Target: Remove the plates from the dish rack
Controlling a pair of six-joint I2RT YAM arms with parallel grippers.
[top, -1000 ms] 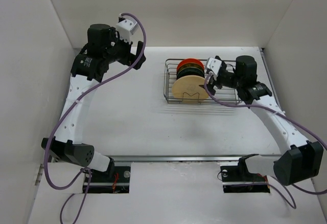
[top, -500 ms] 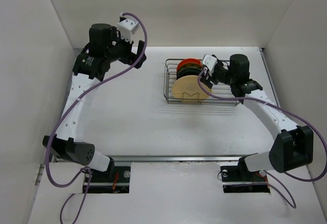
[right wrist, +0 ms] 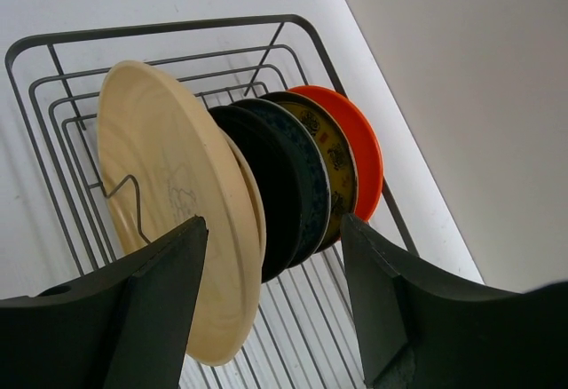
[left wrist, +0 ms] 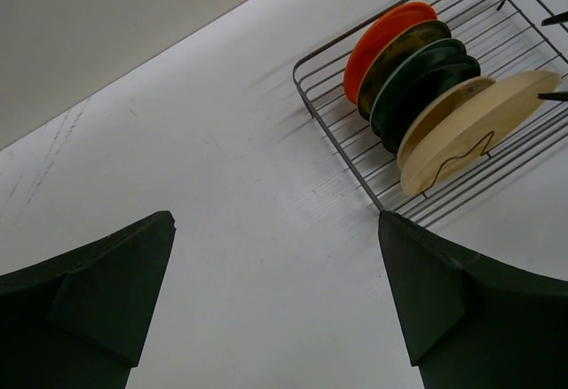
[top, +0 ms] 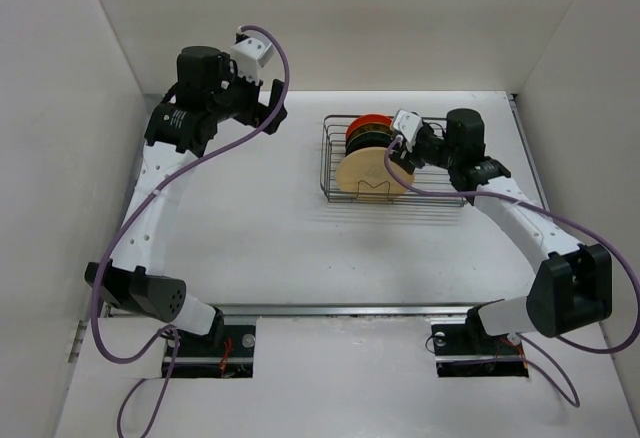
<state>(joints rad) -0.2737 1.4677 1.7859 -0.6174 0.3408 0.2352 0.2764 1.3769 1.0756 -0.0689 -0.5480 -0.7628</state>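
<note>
Right gripper [right wrist: 271, 227] hovering near plates [right wrist: 169, 194] standing in dish rack [right wrist: 177, 27], jaws spread wide, gripping nothing; left gripper [left wrist: 275, 222] likewise gaping, empty.

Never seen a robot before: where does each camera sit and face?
Top: overhead behind the bases, looking down on table, left arm, right arm, dish rack.
Left wrist: past open left end effector, toward the far-off rack.
Right wrist: past open right end effector, close on the plates.
All share rack and plates.
</note>
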